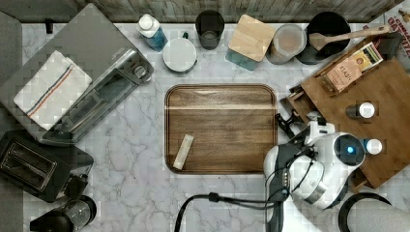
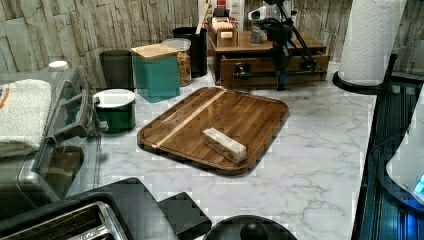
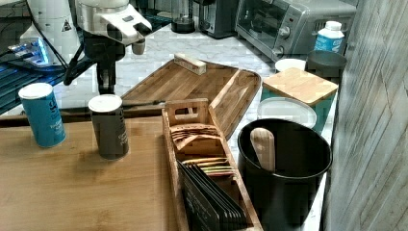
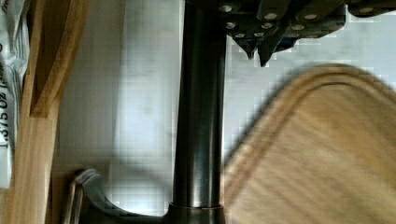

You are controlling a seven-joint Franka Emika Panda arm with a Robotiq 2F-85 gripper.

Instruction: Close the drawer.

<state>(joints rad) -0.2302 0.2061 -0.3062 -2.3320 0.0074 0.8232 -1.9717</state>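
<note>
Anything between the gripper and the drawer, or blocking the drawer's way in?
Nothing visible. The gripper hangs right beside the bar handle of the drawer; the serving tray lies on the gripper's far side. Space behind the drawer is hidden.

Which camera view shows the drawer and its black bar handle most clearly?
The left view: it faces the drawer front, with the black bar handle across it. The top view gives a sliver of its edge beside the arm; the wrist view shows the handle close up.

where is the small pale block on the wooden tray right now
In the top view, the pale block lies on the serving tray near its lower left corner, away from the cabinet at the top view's right.
</note>
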